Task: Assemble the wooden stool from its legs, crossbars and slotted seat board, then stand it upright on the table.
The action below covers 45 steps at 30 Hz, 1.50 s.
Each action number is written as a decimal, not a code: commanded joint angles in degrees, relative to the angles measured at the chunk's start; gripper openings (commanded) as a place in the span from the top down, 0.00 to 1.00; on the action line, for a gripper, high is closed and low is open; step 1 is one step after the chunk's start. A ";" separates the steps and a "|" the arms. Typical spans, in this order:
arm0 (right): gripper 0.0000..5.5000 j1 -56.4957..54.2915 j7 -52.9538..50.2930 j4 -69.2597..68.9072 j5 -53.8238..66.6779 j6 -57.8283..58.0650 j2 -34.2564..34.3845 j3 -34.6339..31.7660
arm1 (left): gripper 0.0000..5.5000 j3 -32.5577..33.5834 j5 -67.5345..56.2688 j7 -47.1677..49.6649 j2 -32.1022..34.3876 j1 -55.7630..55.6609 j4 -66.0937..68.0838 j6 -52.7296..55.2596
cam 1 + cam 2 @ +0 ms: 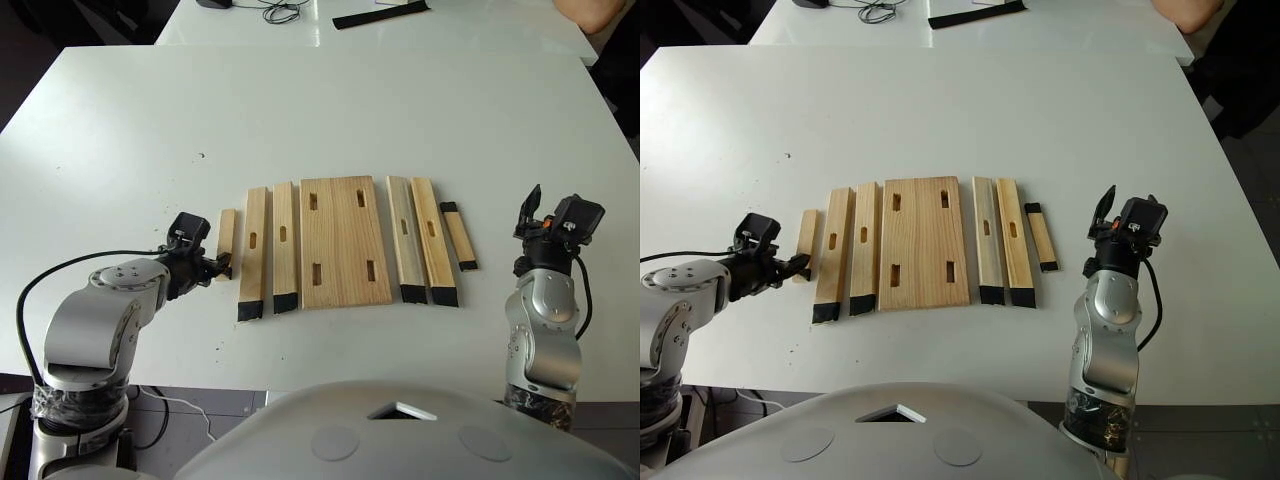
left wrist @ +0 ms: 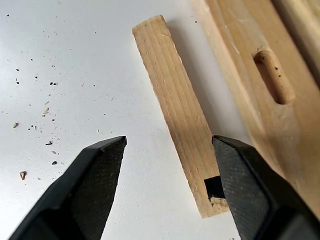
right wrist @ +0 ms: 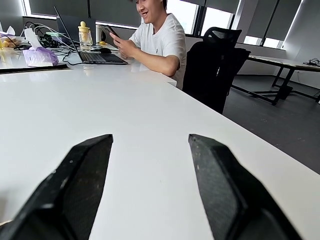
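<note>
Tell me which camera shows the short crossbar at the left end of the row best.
The left wrist view. The short crossbar lies close up there, grain and black-marked near end clear, between the left gripper's open fingers. Both eye views show it small, at the row's left end beside a slotted leg.

No writing, number or label can be read on the seat board (image 1: 344, 241) or on the short crossbar (image 2: 175, 110) between the fingers of the left end effector (image 2: 169, 143). Print is possibly carried by the bottle (image 3: 84, 34) far beyond the right end effector (image 3: 151, 138), but it is too small to be made out.
</note>
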 commanded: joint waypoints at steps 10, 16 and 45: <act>0.49 0.29 -0.86 -0.63 -0.22 -0.40 1.14 -0.41 | 0.42 -2.18 -0.53 -0.22 0.14 -2.46 2.62 3.87; 0.49 0.91 -1.24 -0.60 -0.62 -0.72 1.83 0.16 | 0.42 -2.40 -0.44 -0.16 0.65 -3.34 4.41 3.71; 0.49 -1.23 0.71 -0.41 -0.56 1.97 -0.51 0.71 | 0.62 1.04 -0.16 1.53 -11.04 4.69 15.38 4.59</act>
